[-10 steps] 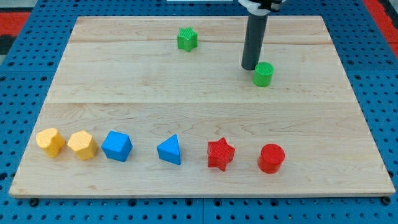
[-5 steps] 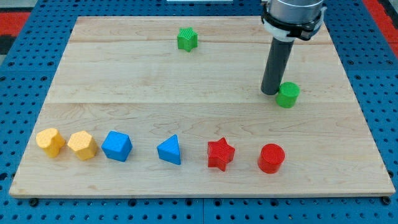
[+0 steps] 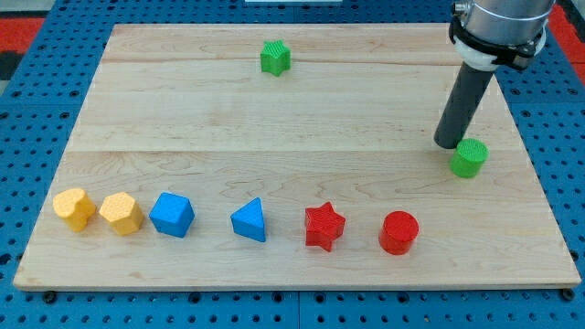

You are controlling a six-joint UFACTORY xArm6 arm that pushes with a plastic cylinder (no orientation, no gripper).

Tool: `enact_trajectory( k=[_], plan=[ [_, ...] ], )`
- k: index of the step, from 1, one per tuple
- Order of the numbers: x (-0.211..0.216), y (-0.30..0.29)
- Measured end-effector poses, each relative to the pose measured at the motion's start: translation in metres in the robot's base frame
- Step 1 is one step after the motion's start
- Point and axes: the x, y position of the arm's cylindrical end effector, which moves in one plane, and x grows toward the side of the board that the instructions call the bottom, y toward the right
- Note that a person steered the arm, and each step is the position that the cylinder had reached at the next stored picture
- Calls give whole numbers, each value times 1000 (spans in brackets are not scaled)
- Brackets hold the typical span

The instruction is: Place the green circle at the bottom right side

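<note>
My tip [image 3: 447, 143], a bare rod with no claw, touches the upright green circle [image 3: 469, 158] from its 10 o'clock side.

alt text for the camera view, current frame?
My tip sits just up-left of the green circle, near the wooden board's right edge. Along the bottom, left to right: two yellow blocks, blue cube, blue triangle, red star, red circle. Another green block sits top centre.
</note>
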Motion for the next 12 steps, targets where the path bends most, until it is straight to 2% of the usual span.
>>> enact_trajectory(
  k=[1, 3, 5, 9, 10, 12],
  plan=[
    [12, 0],
    [2, 26],
    [22, 26],
    [107, 26],
    [96, 32],
    [14, 39]
  ],
)
